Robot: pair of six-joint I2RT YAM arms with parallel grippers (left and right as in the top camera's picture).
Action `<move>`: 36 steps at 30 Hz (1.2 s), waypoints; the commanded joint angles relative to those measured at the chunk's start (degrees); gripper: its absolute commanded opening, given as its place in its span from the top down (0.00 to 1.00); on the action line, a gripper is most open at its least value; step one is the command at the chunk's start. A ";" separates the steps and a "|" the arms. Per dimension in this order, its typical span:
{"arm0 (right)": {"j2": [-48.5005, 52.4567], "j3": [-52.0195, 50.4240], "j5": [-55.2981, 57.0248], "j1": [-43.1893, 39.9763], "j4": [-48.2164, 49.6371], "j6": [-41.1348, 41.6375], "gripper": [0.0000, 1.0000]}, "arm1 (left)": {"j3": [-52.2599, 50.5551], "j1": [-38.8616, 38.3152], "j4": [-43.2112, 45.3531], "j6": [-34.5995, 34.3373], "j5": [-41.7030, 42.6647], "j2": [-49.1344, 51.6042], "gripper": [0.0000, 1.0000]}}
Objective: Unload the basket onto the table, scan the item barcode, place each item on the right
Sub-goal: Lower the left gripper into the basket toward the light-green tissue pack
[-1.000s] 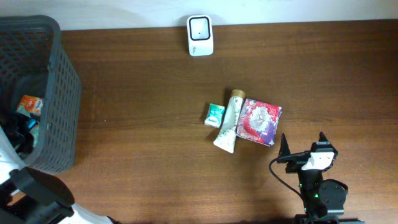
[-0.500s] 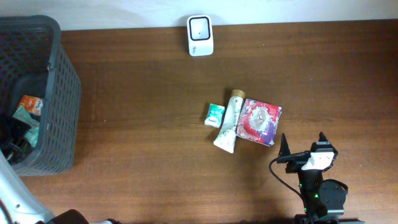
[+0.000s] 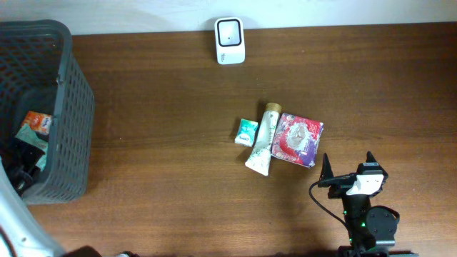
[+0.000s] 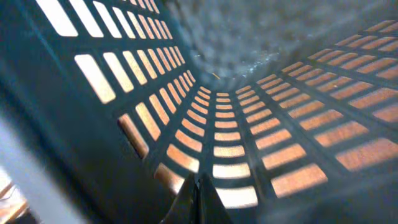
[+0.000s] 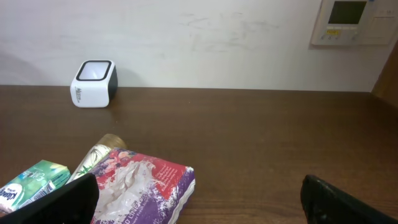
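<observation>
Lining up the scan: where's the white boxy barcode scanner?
Overhead view: the white boxy scanner sits midway along the wooden table's far edge, beyond the cream tube.

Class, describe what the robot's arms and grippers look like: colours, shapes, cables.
The right gripper has two black pointed fingers, a white block behind them, a looping black cable and a green light on its black base. The left arm shows a white casing.

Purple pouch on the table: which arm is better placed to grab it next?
Probably right: the right gripper, open, sits beside the purple pouch; the left gripper is shut inside the basket.
</observation>
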 commanded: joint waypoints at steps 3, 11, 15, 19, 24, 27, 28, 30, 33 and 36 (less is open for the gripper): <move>-0.37 -0.46 0.09 -0.37 -0.15 -0.17 0.01 | -2.03 0.15 -0.98 -0.13 1.75 -10.05 1.00; -0.37 -0.46 0.11 -0.37 -0.15 -0.17 0.01 | -3.32 0.15 10.34 -3.10 1.33 -15.80 1.00; -0.37 -0.46 0.09 -0.37 -0.15 -0.17 0.01 | -3.32 0.15 17.86 -3.10 0.46 -13.75 1.00; -0.37 -0.46 0.09 -0.37 -0.15 -0.17 0.01 | -3.32 0.15 16.83 -3.08 -4.17 -8.37 1.00; -0.37 -0.46 0.11 -0.37 -0.15 -0.17 0.01 | -3.32 0.15 9.22 -3.10 -6.19 -2.05 1.00; -0.37 -0.46 0.11 -0.37 -0.15 -0.17 0.02 | -3.32 0.15 5.33 -3.10 -5.95 -1.29 1.00; -0.37 -0.46 0.09 -0.37 -0.15 -0.17 0.01 | -3.32 0.15 4.00 -3.10 -5.92 -1.36 1.00; -0.37 -0.46 0.11 -0.37 -0.15 -0.17 0.02 | -3.32 0.15 1.14 -3.10 -5.70 -1.36 1.00; -0.37 -0.46 0.09 -0.37 -0.15 -0.17 0.01 | -3.32 0.15 -1.01 -3.10 -4.57 -1.42 1.00; -0.37 -0.46 0.09 -0.37 -0.15 -0.17 0.02 | -3.32 0.15 -1.01 -3.06 -2.64 -1.66 1.00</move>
